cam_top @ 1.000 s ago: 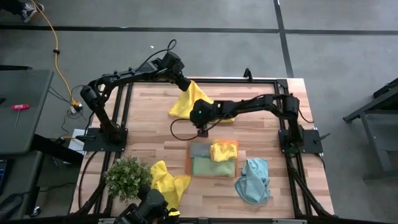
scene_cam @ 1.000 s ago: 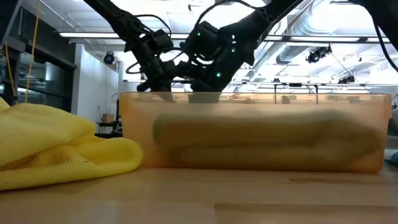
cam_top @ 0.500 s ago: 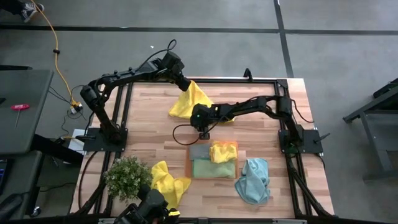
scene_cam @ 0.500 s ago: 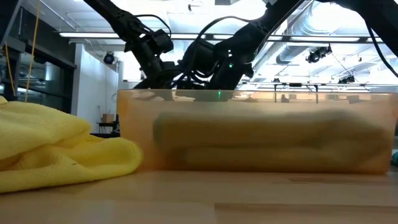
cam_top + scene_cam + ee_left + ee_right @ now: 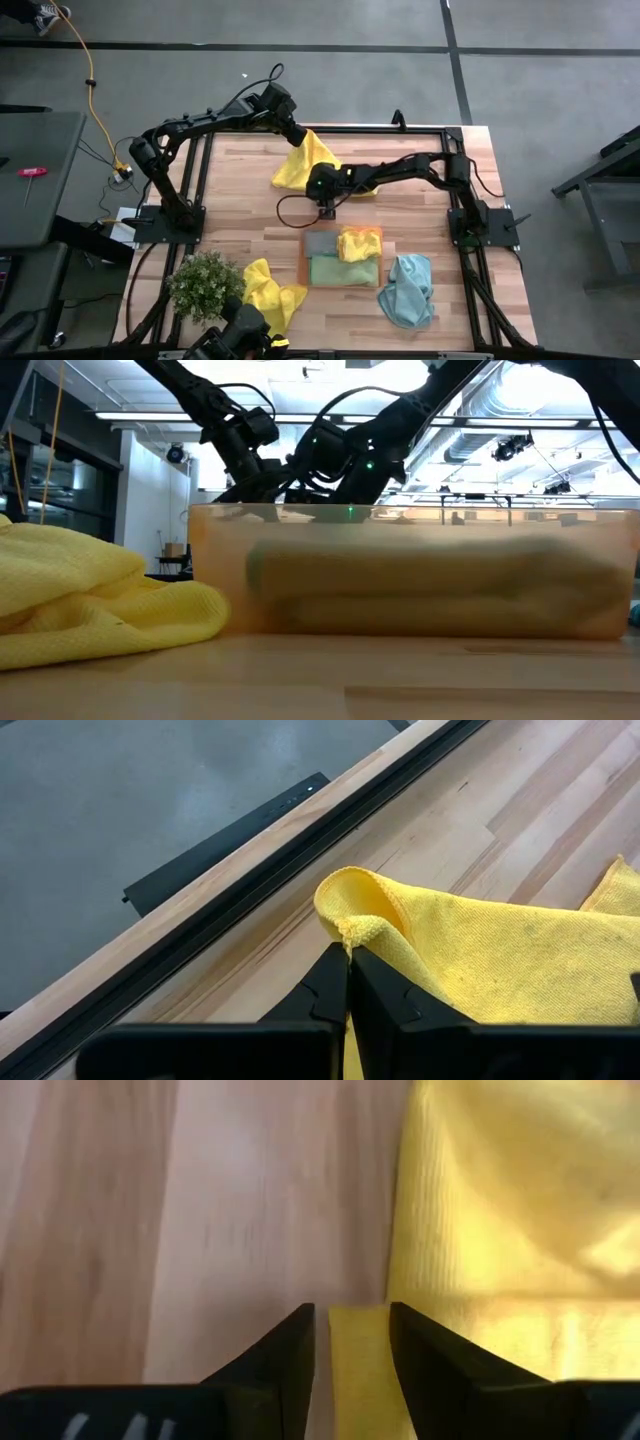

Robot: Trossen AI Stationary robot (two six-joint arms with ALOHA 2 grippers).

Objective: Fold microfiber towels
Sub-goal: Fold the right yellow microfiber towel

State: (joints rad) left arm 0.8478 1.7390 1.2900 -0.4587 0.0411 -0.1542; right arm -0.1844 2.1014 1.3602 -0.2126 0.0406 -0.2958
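The yellow towel [image 5: 305, 160] lies beyond the orange tray [image 5: 304, 262]. The left gripper [image 5: 348, 960] is clamped on its far corner, lifting it. The right gripper [image 5: 350, 1330], fingers partly apart, is about to pinch the near corner, likely to spread it for folding.

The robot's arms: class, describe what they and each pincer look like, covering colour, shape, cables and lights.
Both arms are black and slim, built of jointed links on black base frames at the table's sides. Loose black cables loop along them. The left pincer and right pincer each have two dark, flat, tapered fingers. A small green light glows on the right arm.
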